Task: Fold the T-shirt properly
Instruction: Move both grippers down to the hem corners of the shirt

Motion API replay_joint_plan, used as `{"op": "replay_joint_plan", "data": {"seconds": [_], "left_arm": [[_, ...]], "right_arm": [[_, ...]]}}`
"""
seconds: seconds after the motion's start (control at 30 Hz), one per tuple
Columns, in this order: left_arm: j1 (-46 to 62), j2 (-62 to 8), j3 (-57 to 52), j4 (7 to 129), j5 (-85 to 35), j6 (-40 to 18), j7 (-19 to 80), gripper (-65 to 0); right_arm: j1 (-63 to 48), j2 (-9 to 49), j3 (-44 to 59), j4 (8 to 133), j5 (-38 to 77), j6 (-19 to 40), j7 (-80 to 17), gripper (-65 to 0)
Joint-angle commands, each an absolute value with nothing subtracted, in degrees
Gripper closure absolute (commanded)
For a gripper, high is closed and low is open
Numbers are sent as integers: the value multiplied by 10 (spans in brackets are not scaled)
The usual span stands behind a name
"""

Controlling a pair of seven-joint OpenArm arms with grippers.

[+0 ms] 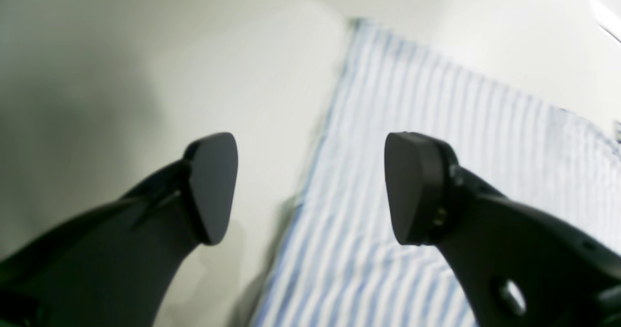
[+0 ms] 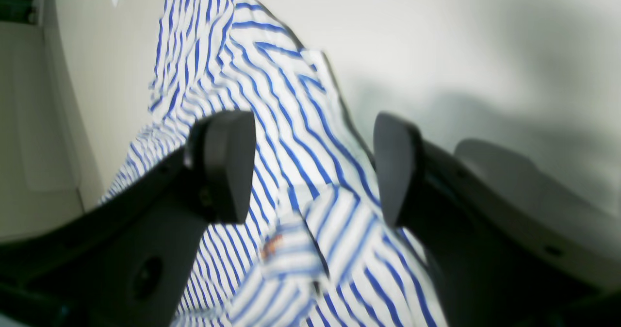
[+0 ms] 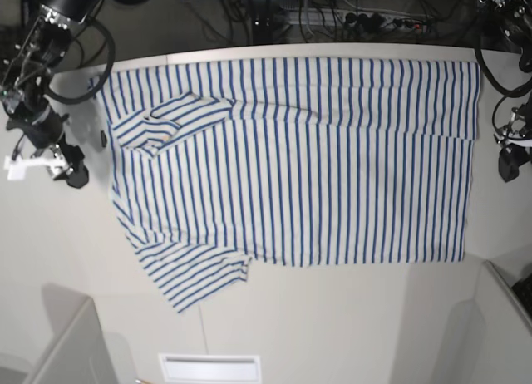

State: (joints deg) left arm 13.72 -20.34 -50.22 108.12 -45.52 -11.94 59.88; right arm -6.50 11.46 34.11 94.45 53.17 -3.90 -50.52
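One T-shirt point(image 3: 316, 160) flat on table point(image 3: 332, 326); two grippers, jaws wide apart, empty.

pale matte table point(image 3: 349, 317), tangled dark cables point(image 3: 332, 18) behind its far edge, soft shadows

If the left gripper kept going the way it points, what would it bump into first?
Probably the T-shirt edge, right where it meets the bare table. The open left gripper straddles that edge; depth is unclear.
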Motion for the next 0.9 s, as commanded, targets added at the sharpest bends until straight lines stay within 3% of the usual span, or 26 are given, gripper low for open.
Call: {"op": "replay_joint_plan", "data": {"seconds": [0.0, 0.1, 0.23, 0.33, 0.4, 0.6, 0.73, 0.87], "left_arm": [[120, -215, -493, 1085, -463, -119, 591, -454], [77, -214, -445, 1075, -428, -116, 594, -431], [22, -212, -374, 1046, -327, -106, 592, -288], [-6, -211, -340, 1013, -295, -106, 590, -234], [-20, -211, -335, 987, -295, -106, 590, -235], [-44, -212, -335, 926, -296, -106, 590, -237], [-44, -216, -334, 916, -294, -107, 589, -239], [-43, -216, -336, 917, -296, -107, 589, -239]], "right_arm": [[-39, 131, 331, 939, 540, -36, -494, -354], [22, 148, 296, 878, 540, -36, -493, -354], [120, 173, 237, 762, 539, -36, -468, -354], [192, 206, 155, 647, 539, -35, -408, -356], [242, 222, 87, 569, 539, -24, -364, -356], [390, 226, -87, 319, 539, 93, -253, -357], [473, 200, -191, 154, 539, 142, -147, -359], [502, 175, -260, 75, 540, 172, -88, -359]]}}
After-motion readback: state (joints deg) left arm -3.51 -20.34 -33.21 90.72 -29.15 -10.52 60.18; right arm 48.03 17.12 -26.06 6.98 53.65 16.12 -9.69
